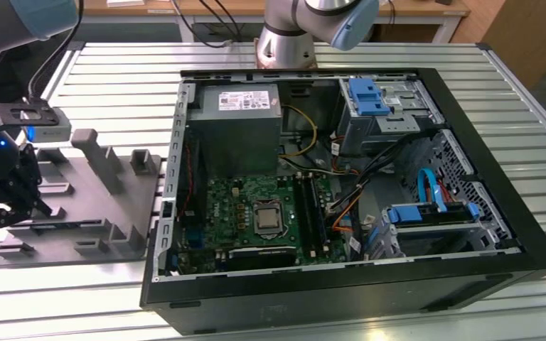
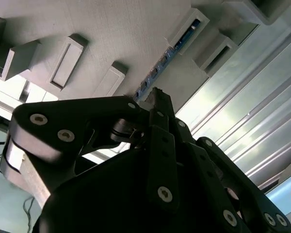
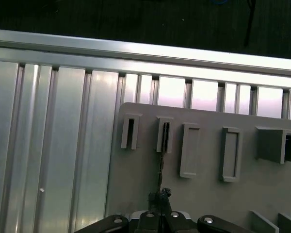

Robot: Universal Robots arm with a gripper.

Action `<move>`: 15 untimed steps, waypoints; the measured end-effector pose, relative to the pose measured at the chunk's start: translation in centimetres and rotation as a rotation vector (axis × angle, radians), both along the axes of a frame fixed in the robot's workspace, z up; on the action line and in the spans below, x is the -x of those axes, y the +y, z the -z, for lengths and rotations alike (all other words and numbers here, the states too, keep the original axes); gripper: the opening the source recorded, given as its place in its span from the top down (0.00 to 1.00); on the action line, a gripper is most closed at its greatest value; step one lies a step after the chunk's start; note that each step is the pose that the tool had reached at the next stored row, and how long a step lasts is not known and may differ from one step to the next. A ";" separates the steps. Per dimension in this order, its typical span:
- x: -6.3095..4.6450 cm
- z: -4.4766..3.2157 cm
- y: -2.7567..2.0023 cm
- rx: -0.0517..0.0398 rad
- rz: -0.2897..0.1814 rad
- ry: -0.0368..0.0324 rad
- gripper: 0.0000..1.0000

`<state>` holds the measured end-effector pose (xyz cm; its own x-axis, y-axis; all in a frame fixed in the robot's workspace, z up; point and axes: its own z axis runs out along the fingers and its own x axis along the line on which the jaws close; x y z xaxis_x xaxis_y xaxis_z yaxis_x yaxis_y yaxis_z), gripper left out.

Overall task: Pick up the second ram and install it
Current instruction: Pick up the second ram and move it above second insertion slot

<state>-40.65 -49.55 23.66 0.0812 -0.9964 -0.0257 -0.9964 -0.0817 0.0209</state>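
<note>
The gripper (image 3: 160, 199) is closed narrowly on one end of the second ram (image 3: 161, 167), which is stood edge-on in a slot of the grey plastic tray (image 3: 136, 187), so, gripped off-centre, it could be tilted and jammed when lifted.

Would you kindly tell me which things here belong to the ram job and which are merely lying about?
Job in hand:
ram, on edge in the tray
hand, closed on the ram
motherboard and its memory slots

Lying about:
power supply
blue drive cage
cables
</note>
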 end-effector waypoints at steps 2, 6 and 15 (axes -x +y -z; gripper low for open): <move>0.0 0.00 0.00 0.0000 0.000 0.0000 0.90; 0.0 0.00 0.00 0.0000 0.000 0.0000 0.65; 0.0 0.35 0.01 -0.0001 0.104 -0.0001 0.65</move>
<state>-40.65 -49.55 23.31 -0.0224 -0.9994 -0.0259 -0.9995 0.0219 0.0208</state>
